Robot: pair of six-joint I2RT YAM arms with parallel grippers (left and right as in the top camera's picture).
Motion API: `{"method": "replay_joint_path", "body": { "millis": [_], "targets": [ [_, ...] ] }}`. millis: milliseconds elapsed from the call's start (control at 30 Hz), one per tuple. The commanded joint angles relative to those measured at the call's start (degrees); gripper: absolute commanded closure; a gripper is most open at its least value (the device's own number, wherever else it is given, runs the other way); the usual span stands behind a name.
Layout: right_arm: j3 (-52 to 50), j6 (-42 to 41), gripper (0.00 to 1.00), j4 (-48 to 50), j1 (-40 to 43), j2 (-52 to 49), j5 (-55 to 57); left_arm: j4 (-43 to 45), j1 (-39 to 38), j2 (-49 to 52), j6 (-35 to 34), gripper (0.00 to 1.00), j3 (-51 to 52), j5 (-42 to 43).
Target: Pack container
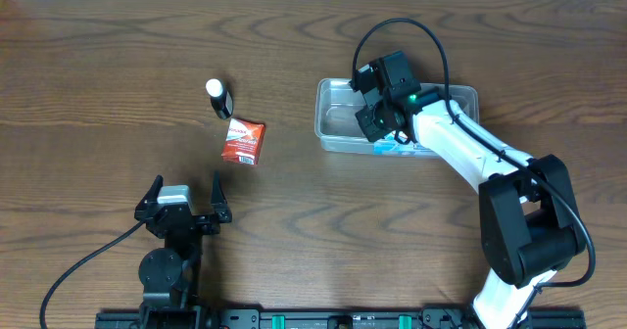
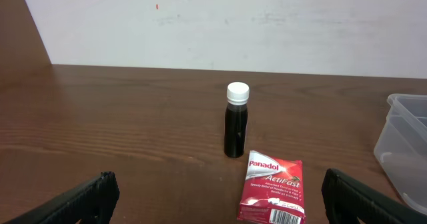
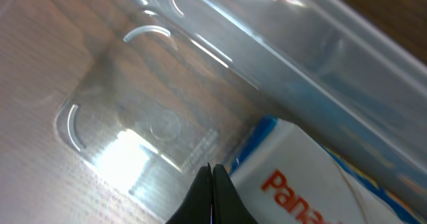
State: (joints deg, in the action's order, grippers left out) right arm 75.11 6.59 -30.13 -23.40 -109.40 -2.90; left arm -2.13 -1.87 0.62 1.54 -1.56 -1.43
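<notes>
The clear container [image 1: 338, 123] stands right of the table's middle. My right gripper [image 1: 377, 128] reaches down inside it. In the right wrist view its black fingers [image 3: 211, 174] are pressed together just above the container floor [image 3: 153, 117]. A white and blue Panadol packet [image 3: 300, 184] lies right beside them; it also shows in the overhead view [image 1: 397, 147]. A red Panadol ActiFast packet [image 1: 242, 140] lies flat on the table. My left gripper [image 1: 186, 194] is open and empty, near the front edge. The red packet [image 2: 272, 187] lies ahead between its fingers [image 2: 220, 184].
A small dark bottle with a white cap [image 1: 219, 98] stands upright just behind the red packet, and also shows in the left wrist view [image 2: 237, 124]. The container's left end [image 2: 403, 144] shows at the right of that view. A black cable loops above the right arm.
</notes>
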Motion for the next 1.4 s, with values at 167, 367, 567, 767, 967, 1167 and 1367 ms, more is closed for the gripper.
{"method": "replay_joint_path", "body": {
  "millis": [167,367,567,767,967,1167,1367],
  "targets": [
    [9.92,0.74,0.99,-7.1,0.15,4.52,-1.64,-1.88,0.42,0.0,0.35,0.02,1.33,-0.07],
    [12.96,-9.77,0.87,-11.34,6.05,11.76,7.74,-1.88,0.42,0.0,0.35,0.02,1.33,-0.09],
    [12.96,-12.76,0.56,-16.9,19.08,13.92,10.03,-1.88,0.42,0.0,0.35,0.02,1.33,-0.09],
    [12.76,-12.76,0.01,-19.71,32.39,12.98,10.01,-1.88,0.42,0.0,0.35,0.02,1.33,-0.09],
    [12.74,-12.76,0.01,-19.67,40.7,12.98,9.99,-1.88,0.42,0.0,0.35,0.02,1.33,-0.09],
    [12.74,-12.76,0.01,-19.63,44.54,12.98,9.99,-1.88,0.42,0.0,0.35,0.02,1.33,-0.09],
    [12.74,-12.76,0.01,-19.65,44.76,12.98,9.97,-1.86,0.42,0.0,0.37,0.02,1.33,-0.17]
  ]
}}
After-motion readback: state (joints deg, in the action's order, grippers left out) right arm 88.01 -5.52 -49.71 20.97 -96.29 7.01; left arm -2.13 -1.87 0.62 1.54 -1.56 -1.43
